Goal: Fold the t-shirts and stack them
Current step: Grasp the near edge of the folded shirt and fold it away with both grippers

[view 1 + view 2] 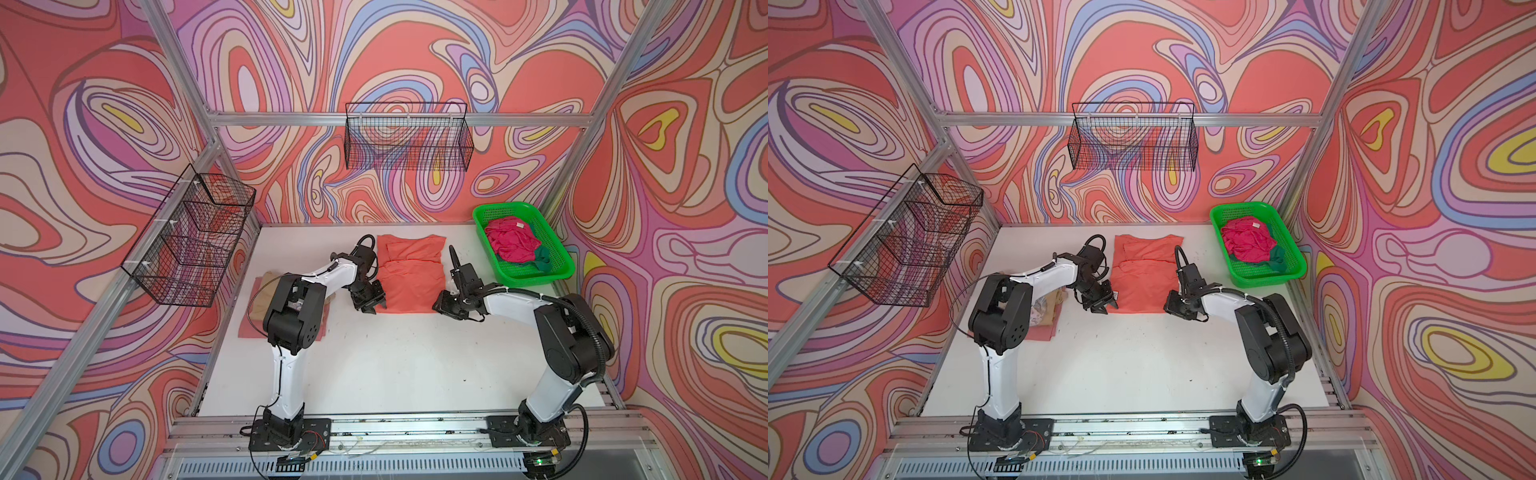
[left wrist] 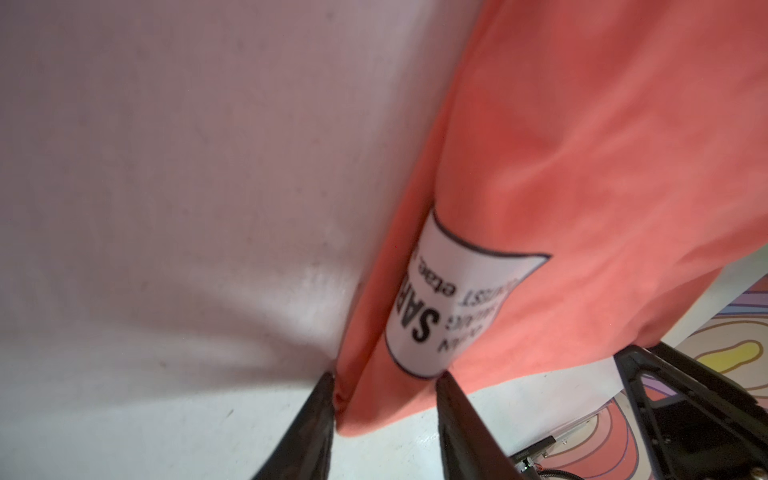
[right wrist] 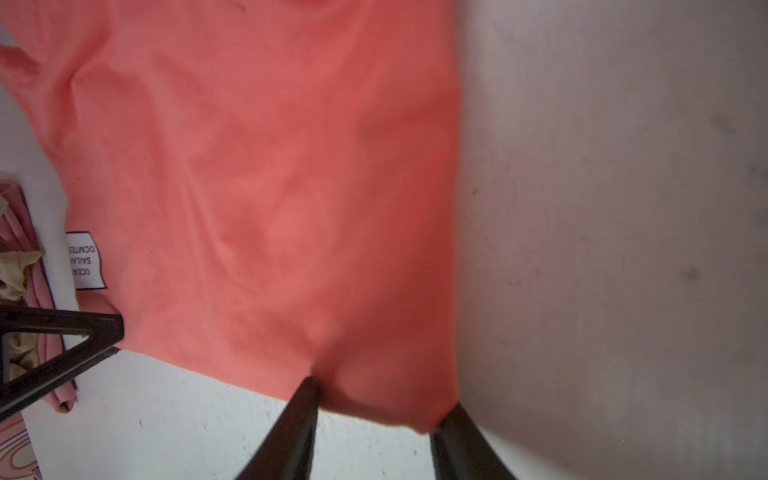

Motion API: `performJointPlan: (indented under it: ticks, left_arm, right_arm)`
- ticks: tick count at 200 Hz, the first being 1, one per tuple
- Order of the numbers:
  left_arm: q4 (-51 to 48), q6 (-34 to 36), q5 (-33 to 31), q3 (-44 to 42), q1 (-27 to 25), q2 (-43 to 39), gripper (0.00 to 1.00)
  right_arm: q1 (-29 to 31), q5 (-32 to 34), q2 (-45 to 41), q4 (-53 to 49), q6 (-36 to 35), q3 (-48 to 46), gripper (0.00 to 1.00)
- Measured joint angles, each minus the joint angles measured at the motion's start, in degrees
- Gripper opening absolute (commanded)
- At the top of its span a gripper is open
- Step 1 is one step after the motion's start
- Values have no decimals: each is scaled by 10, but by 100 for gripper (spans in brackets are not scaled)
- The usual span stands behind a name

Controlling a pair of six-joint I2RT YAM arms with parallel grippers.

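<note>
- The coral-orange t-shirt (image 1: 409, 274) lies flat on the white table (image 1: 395, 374), midway between the left and right edges and closer to the far edge. Its long axis runs from near edge to far edge, with the neck end toward the far edge and the hem toward the near edge.
- Its far part is folded in layers with a crease across it. A white printed label (image 2: 453, 299) sits by the near-left hem corner.
- My left arm rises from the near rail, elbow bent high by the left edge, forearm reaching inward, wrist tipped down. The left gripper (image 1: 371, 306) is at the shirt's near-left corner, jaws part-way apart, and its fingers (image 2: 316, 415) straddle the hem with cloth between them.
- My right arm mirrors it from the right. The right gripper (image 1: 439, 305) is at the near-right corner, also part-way apart. Its fingers (image 3: 299, 415) straddle that corner, and the cloth bunches slightly between them.
- The green basket (image 1: 536, 279) in the far right corner holds the crumpled magenta-pink t-shirt (image 1: 509, 243) and the dark green t-shirt (image 1: 542, 257) on its nearer side.
- By the left edge the tan t-shirt (image 1: 257, 299) rests on the salmon-pink t-shirt (image 1: 247, 328), both partly hidden by my left arm.
- The far wire basket (image 1: 409, 137) and the left wire basket (image 1: 191, 237) hang on the frame.
</note>
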Motion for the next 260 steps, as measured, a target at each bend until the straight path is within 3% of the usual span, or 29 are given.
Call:
performJointPlan:
  ticks: [29,37,86,163,211,260]
  left_arm:
    - [3,2,-2,2,1,5,5]
    - [7,3,-2,0,1,5,0]
    - [39,5,5,-68,-5,-42,0]
    - [36,2,28,-198,-22,-248,0]
    - [-6,5,29,-150,-18,-284,0]
    - [-33,12,40,-15,16,-226,0]
  right_arm:
    - [0,3,6,2,-4,-2,0]
    - [0,3,6,5,2,-3,0]
    - [0,-7,-48,-10,-2,-42,0]
    - [16,-47,-225,-72,32,-95,0]
    - [16,-57,-261,-122,44,-37,0]
    - [8,-59,-214,-137,38,75,0]
